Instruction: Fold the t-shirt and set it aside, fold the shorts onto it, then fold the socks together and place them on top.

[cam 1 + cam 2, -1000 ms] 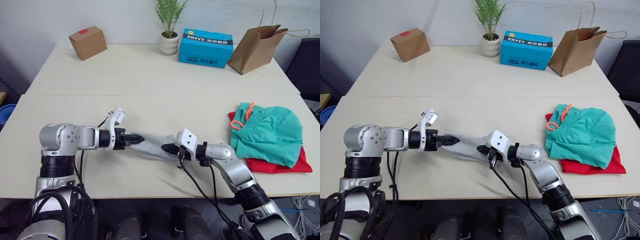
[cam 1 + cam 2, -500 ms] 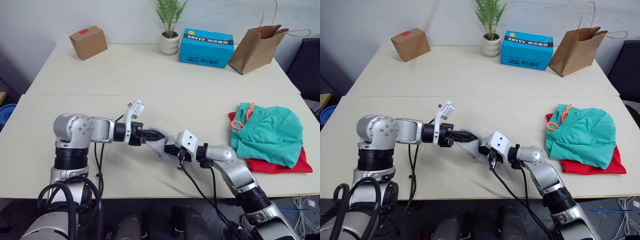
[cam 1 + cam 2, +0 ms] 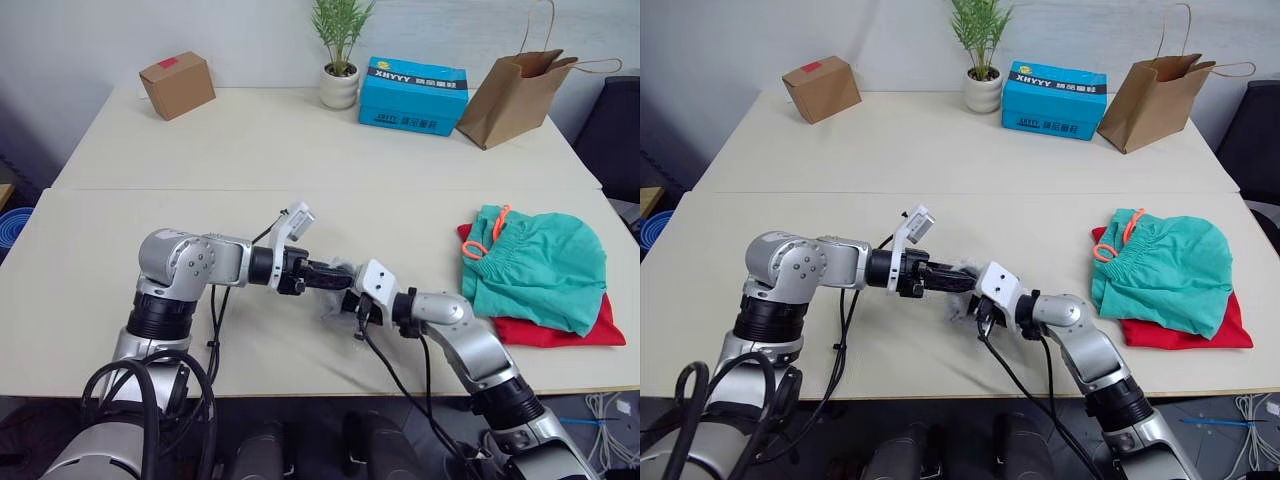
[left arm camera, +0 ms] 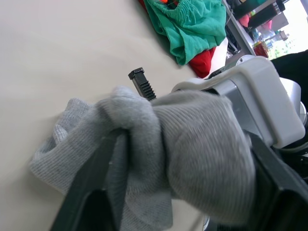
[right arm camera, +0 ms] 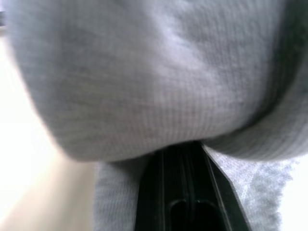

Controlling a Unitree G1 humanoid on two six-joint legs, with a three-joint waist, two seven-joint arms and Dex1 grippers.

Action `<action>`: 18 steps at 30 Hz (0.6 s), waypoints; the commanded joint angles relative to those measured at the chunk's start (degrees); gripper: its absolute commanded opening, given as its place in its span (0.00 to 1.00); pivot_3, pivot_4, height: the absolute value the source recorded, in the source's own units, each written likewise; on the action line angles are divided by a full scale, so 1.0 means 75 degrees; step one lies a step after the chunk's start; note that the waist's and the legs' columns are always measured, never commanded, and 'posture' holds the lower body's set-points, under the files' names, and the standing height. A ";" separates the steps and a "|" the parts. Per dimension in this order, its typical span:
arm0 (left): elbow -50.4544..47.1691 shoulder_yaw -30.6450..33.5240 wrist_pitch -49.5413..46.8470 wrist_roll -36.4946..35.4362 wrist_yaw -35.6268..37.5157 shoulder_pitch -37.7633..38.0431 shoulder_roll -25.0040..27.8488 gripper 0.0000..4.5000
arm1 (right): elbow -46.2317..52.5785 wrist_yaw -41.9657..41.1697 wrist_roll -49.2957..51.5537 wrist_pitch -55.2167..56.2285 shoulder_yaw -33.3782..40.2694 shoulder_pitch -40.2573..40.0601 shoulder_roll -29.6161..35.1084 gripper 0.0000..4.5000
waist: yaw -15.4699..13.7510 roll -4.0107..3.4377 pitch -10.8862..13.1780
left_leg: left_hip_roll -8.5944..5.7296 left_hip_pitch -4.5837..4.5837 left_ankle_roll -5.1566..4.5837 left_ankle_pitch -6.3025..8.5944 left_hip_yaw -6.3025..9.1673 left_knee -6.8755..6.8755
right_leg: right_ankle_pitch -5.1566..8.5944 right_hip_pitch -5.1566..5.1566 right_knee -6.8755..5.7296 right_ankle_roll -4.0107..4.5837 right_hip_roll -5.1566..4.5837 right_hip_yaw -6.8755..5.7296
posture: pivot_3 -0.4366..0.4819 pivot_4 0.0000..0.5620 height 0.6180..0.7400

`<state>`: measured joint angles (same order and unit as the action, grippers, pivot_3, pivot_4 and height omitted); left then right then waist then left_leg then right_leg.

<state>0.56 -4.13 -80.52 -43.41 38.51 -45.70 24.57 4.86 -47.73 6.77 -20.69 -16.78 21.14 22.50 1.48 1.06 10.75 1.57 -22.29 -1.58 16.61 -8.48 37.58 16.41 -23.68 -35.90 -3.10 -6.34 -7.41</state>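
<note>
Socks (image 3: 333, 292), a pair of short light grey knit ankle ones, sit bunched between the left gripper (image 3: 335, 277) and right gripper (image 3: 347, 301), only the right one clamped on them. Being limp and light, they should be pinched through both layers, then carried to the teal-green gathered-waist shorts (image 3: 540, 262) lying right of them on the red cotton t-shirt (image 3: 570, 331).

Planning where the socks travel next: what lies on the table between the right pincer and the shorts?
Bare tabletop in the left eye view. The right pincer holds the grey socks; nothing sits before the teal shorts.

The socks (image 4: 192, 144) are ribbed grey knit cloth, soft and matt, bunched on the smooth, matt cream worktop (image 3: 300, 150).
</note>
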 commanded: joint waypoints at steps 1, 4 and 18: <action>-0.0069 -0.0107 0.0300 -0.0033 0.0409 -0.0043 0.0066 0.96 | 0.0638 -0.0193 0.0382 -0.0584 0.0316 -0.0152 0.0318 0.00 | -0.0007 0.0000 0.0000 | 0.0000 -0.0001 -0.0003 -0.0002 0.0000 0.0000 | 0.0000 0.0000 0.0000 0.0000 0.0000 0.0000 | 0.48 0.27 1.00; 0.0019 -0.0209 0.0485 0.0016 0.0598 -0.0047 0.0089 0.99 | 0.1280 -0.0436 0.0857 -0.1156 0.0617 -0.0243 0.0682 0.00 | -0.0059 0.0001 0.0001 | -0.0001 -0.0007 -0.0011 -0.0005 0.0002 0.0002 | 0.0000 -0.0001 0.0006 0.0000 -0.0001 -0.0002 | 0.48 0.27 1.00; 0.0110 -0.0653 0.1218 0.0274 0.1042 -0.0064 -0.0194 0.99 | 0.2151 -0.0050 0.1798 -0.1817 0.3025 -0.2097 0.2045 0.00 | -0.0246 0.0005 0.0004 | -0.0001 -0.0015 -0.0028 -0.0003 0.0003 -0.0001 | 0.0000 -0.0002 0.0023 0.0000 -0.0002 -0.0006 | 0.48 0.27 1.00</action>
<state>1.50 -8.25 -72.92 -41.95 45.20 -45.71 23.59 19.31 -49.10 19.22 -35.06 2.47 6.40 37.12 -0.37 1.10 10.78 1.57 -22.42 -1.95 16.50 -8.45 37.57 16.41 -23.71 -35.72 -3.10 -6.35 -7.45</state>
